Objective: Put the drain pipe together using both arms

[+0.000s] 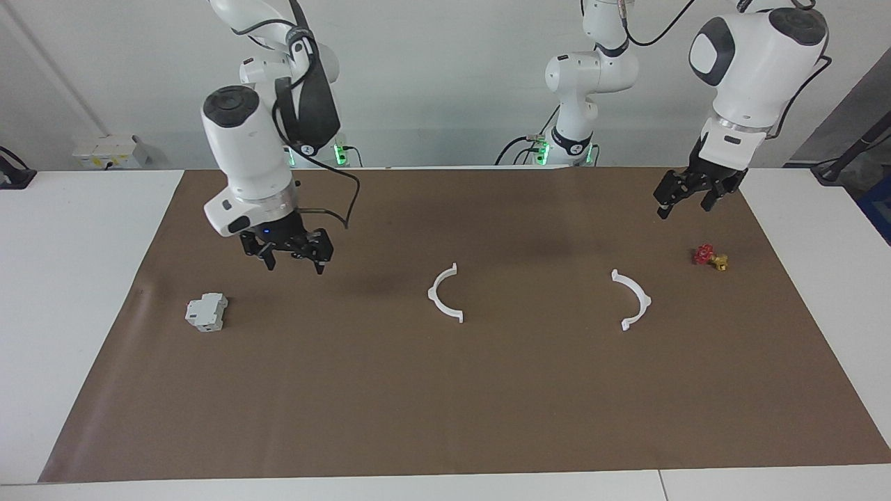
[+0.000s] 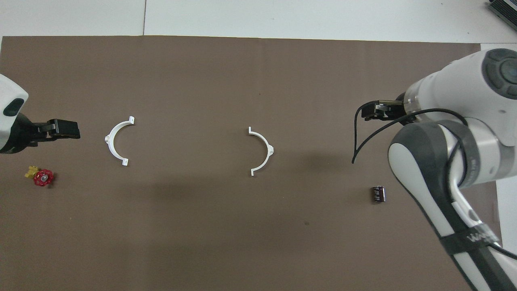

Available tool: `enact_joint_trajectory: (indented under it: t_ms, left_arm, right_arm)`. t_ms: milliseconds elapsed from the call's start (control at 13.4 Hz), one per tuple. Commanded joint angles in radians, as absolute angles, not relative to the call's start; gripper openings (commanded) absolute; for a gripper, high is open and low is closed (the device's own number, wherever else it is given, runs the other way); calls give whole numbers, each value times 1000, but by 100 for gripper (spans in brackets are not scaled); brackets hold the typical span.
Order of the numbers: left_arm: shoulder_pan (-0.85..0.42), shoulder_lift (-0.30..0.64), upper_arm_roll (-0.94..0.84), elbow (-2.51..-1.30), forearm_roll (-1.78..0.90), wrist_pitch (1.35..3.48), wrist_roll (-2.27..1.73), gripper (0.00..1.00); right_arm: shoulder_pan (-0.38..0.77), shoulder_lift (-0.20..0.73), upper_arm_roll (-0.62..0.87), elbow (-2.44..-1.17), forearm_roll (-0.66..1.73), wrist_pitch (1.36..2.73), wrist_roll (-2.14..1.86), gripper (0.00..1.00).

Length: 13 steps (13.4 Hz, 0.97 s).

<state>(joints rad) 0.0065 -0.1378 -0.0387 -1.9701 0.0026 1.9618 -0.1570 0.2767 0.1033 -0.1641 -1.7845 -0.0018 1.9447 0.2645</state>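
Observation:
The drain pipe lies in two separate white half-rings on the brown mat. One half-ring rests at the middle of the mat, with nothing touching it. The other half-ring lies toward the left arm's end. My right gripper hangs open and empty above the mat, toward the right arm's end, well apart from the middle half-ring. My left gripper hovers open and empty over the mat's edge at the left arm's end, above the red-and-yellow piece's area.
A grey-white boxy block sits toward the right arm's end; the right arm hides it in the overhead view. A small black cylinder lies under the right arm. A red-and-yellow valve-like piece sits beside the other half-ring.

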Motion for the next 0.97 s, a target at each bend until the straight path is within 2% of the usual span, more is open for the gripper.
enact_joint_trajectory:
  t_ms: [0, 223, 446, 595, 893]
  left_arm:
    - [8, -137, -35, -2089, -6, 2127, -170, 100]
    - [2, -10, -35, -2111, -6, 2273, -170, 100]
    - [15, 20, -35, -2238, -6, 2471, -169, 100]
    - [17, 73, -35, -2260, -6, 2540, -172, 100]
    - [18, 136, -35, -2260, -6, 2572, -178, 100]
  right_arm:
    - [197, 31, -150, -1810, -15, 1829, 204, 100]
    - [99, -20, -150, -1822, -15, 1727, 88, 100]
    - [3, -44, -150, -1819, -15, 1680, -32, 100]
    - [-24, -49, -152, -1804, -17, 1674, -80, 100]
    - [-12, -31, -144, -1622, -18, 1570, -72, 100]
